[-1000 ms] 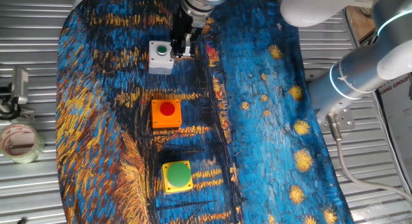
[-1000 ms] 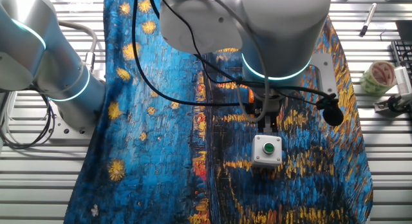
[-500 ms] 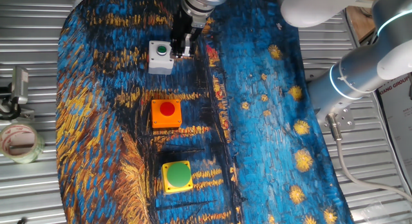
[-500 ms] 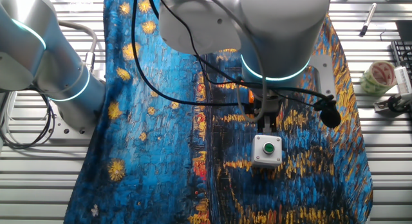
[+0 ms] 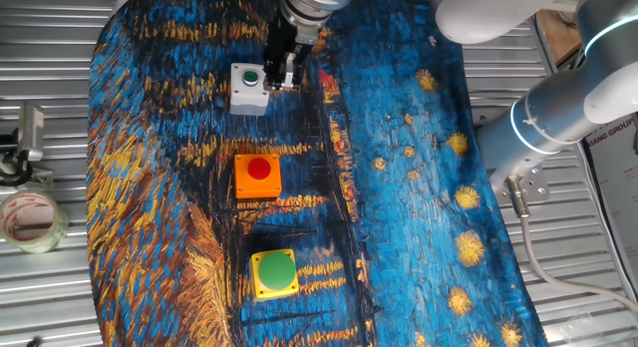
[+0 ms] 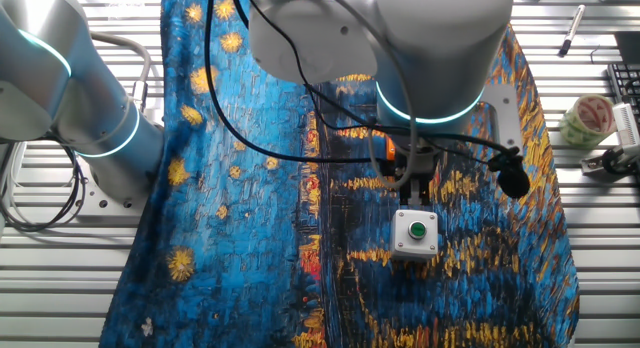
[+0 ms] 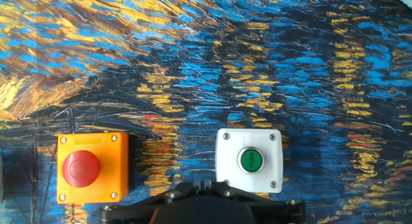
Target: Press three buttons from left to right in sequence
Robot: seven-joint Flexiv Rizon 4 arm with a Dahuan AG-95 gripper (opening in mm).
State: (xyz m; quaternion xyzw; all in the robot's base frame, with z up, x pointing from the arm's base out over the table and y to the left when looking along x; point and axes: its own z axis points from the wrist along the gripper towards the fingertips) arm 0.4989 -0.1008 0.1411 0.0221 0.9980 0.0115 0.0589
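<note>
Three buttons lie in a row on the painted cloth [image 5: 419,187]. The white-grey box with a small green button [image 5: 248,86] [image 6: 415,232] [image 7: 250,161] is at the far end. The orange box with a red button [image 5: 258,175] [image 7: 90,168] is in the middle. The yellow box with a large green button [image 5: 274,272] is nearest. My gripper [image 5: 282,80] [image 6: 415,196] [image 7: 203,186] hangs just beside the white-grey box, off its button, above the cloth. Its fingers meet at the middle in the hand view, shut on nothing.
A tape roll [image 5: 30,219] [image 6: 588,118] and a metal clamp [image 5: 25,138] lie on the slatted table beside the cloth. The arm's base [image 5: 553,113] [image 6: 95,108] stands on the other side. A pen [image 6: 572,30] lies at the far corner.
</note>
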